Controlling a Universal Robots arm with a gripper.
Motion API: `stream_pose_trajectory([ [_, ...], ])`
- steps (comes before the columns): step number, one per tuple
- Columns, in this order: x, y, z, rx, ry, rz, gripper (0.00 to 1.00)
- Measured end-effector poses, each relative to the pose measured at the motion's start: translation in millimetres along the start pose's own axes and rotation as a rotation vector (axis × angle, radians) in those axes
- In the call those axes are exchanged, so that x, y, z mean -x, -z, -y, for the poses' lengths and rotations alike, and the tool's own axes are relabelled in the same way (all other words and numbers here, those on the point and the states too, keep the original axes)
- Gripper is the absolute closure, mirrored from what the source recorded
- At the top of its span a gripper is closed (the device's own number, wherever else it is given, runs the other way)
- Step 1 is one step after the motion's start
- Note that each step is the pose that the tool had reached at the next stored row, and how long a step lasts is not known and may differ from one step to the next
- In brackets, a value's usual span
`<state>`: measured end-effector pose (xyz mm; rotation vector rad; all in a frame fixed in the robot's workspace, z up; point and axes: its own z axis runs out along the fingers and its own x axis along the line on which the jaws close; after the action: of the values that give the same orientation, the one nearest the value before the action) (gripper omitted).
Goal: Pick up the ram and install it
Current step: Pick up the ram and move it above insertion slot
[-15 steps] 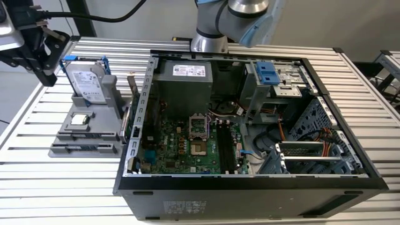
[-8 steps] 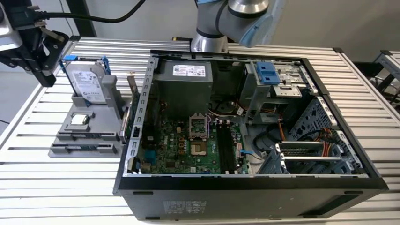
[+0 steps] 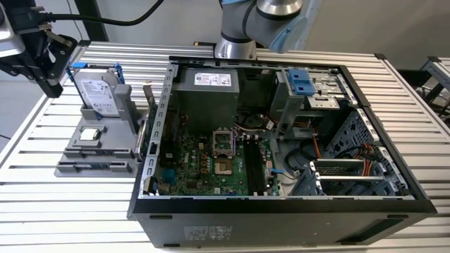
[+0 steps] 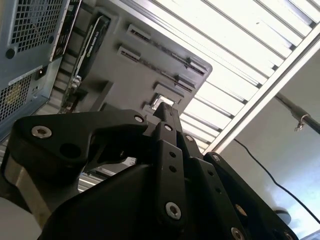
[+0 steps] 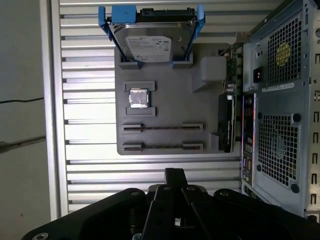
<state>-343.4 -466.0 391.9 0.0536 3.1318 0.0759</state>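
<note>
- The table [image 3: 63, 211]: pale, matte aluminium slats with ribbed gaps. A grey floor and a black cable lie past its edge.
- The computer case [image 3: 281, 221]: a black steel box lying open on the table. Inside it are a green motherboard [image 3: 197, 168] and a grey metal power supply [image 3: 207, 100] with a white printed label too small to read.
- The arm [image 3: 243, 26]: a smooth silver tube with a pale blue cap, rising behind the case.
- The tray [image 5: 165, 107]: flat matte grey plastic, just beside the case at the exterior view's left.
- The gripper [image 5: 174, 175]: black jointed links with bright screw heads. It hangs above the tray, and its fingers [image 4: 166, 116] are pressed together with nothing between them.
- The hard drive [image 5: 152, 42]: silver, held in a blue bracket, propped in the tray, with a white label.
- The ram [image 5: 163, 127]: a thin dark stick on edge between two grey clips on the tray, apart from the gripper. A second similar stick lies in the next row.
- The chip [image 5: 138, 97]: small, square and silver, in a recess between the hard drive and the ram.
</note>
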Motion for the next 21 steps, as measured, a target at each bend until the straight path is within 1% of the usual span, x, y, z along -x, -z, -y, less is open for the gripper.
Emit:
stream_pose_trajectory([
  [4,0.0,0.0,0.0,0.0,0.001,-0.0001,1.0],
  [6,-0.1,0.0,0.0,0.0,0.011,-0.0007,1.0],
  [11,-0.4,0.1,0.0,-0.0006,0.05,-0.0026,1.0],
  [17,-1.0,0.0,0.0,-0.001,0.113,-0.0056,1.0],
  [21,-1.2,0.0,0.0,-0.0009,0.163,-0.008,1.0],
])
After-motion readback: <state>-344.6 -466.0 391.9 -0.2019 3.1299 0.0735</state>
